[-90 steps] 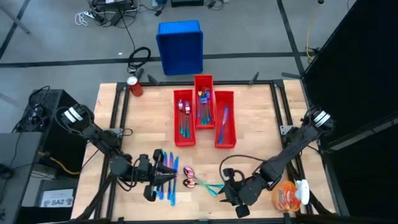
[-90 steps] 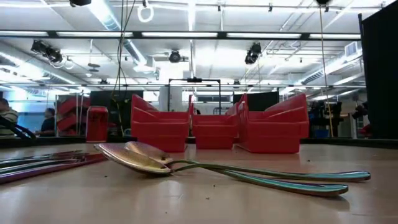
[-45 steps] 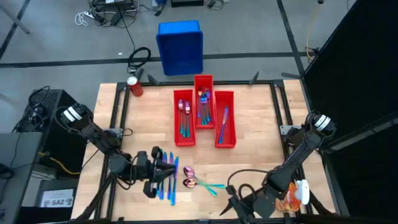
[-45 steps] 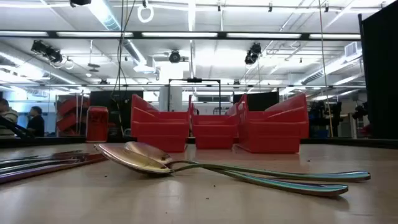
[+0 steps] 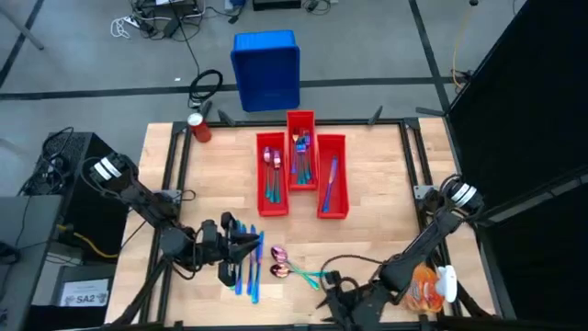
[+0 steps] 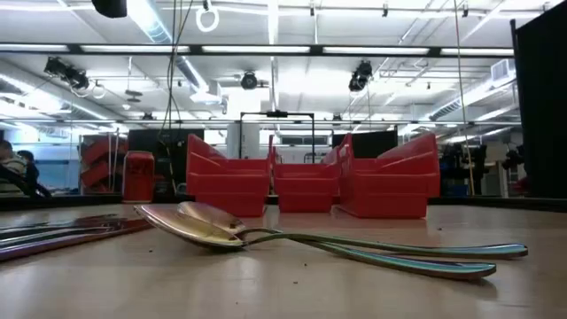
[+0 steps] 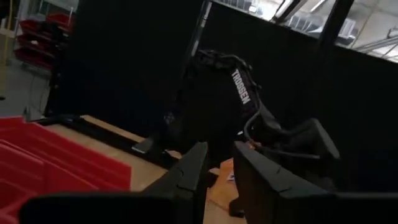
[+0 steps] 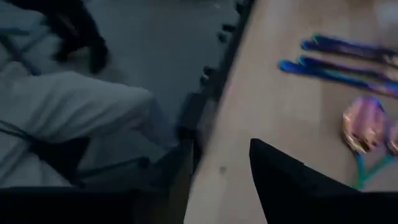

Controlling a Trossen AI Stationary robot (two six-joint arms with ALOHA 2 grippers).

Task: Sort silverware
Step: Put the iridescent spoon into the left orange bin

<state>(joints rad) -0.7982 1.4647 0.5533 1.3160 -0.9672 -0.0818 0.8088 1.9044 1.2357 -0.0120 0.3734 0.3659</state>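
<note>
Two iridescent spoons lie side by side near the table's front, bowls left, teal handles crossing; they also show in the right wrist view. Left of them lie several blue-purple knives. Three red bins at the centre hold sorted silverware. My left gripper hovers over the knives' far ends, pointing right, its fingers slightly open and holding nothing. My right gripper stands open at the table's front edge, right of the spoon handles, with nothing in it.
A red can stands at the table's far left corner. An orange packet and a white bottle sit at the front right corner. A blue crate is on the floor beyond the table. Bare wood lies either side of the bins.
My right gripper has drawn back from the spoon handles toward the table's near edge, then a little toward the left. My left gripper has shifted slightly toward the far edge over the knives. The silverware has not moved.
</note>
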